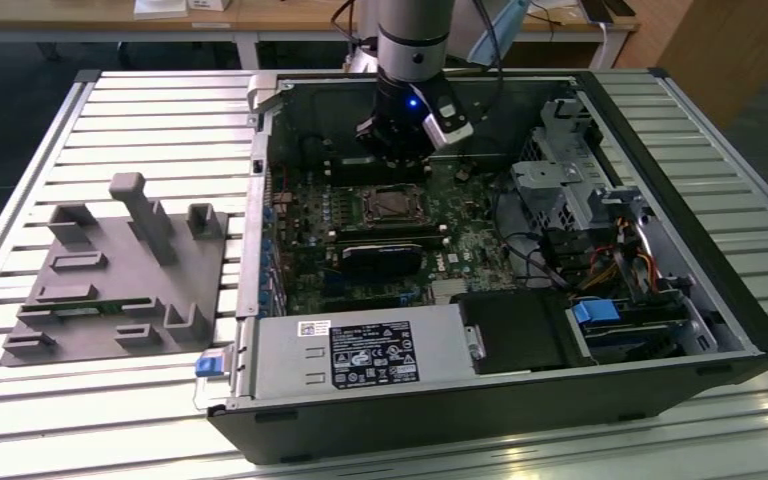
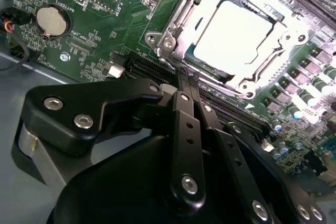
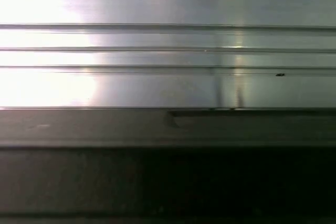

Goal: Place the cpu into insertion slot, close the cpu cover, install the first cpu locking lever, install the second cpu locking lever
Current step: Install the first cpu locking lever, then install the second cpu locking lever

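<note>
Inside the open computer case (image 1: 704,300) lying on a slatted metal table (image 1: 117,110), the gripper (image 2: 185,74) hangs just beside the insertion slot (image 1: 392,205), its fingers (image 2: 184,108) pressed narrowly together on nothing. The cpu (image 2: 233,35) lies flat in the slot near the motherboard (image 1: 311,230) centre, silvery top up, with the cpu cover (image 2: 181,22) framing it. A white label (image 1: 371,352) marks the power supply; its print is unreadable.

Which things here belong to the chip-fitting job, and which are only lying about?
Job: chip, socket, metal cover, pincer.
Lying about: grey holder block, coin battery, power supply box, blue clip.
</note>
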`<state>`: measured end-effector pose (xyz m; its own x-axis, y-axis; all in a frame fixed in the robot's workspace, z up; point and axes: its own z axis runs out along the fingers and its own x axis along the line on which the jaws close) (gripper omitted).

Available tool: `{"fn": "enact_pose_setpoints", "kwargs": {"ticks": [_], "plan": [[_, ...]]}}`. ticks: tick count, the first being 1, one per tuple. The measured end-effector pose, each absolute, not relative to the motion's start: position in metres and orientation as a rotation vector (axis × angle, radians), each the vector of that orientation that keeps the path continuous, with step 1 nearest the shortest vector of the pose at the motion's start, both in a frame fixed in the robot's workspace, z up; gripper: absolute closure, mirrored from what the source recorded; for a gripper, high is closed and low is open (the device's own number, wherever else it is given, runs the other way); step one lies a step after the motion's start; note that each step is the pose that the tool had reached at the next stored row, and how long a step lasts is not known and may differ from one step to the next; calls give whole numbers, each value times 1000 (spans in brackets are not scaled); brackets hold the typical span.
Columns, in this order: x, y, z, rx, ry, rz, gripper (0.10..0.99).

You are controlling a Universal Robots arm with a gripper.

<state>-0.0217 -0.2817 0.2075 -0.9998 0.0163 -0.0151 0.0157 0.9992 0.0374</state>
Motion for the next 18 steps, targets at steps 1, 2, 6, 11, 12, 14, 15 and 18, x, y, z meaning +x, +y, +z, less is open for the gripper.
{"fn": "enact_pose_setpoints", "kwargs": {"ticks": [1,2,6,11,12,14,15,18], "plan": [[-22,-282,207,25,3125,59,980],[-22,-282,207,25,3125,58,980],[-22,-283,208,25,3126,58,980],[-22,-284,208,25,3126,58,980],[-22,-285,208,25,3126,58,980],[-22,-285,207,25,3126,58,980],[-22,-286,207,25,3126,58,980],[-22,-286,208,25,3126,58,980]]}}
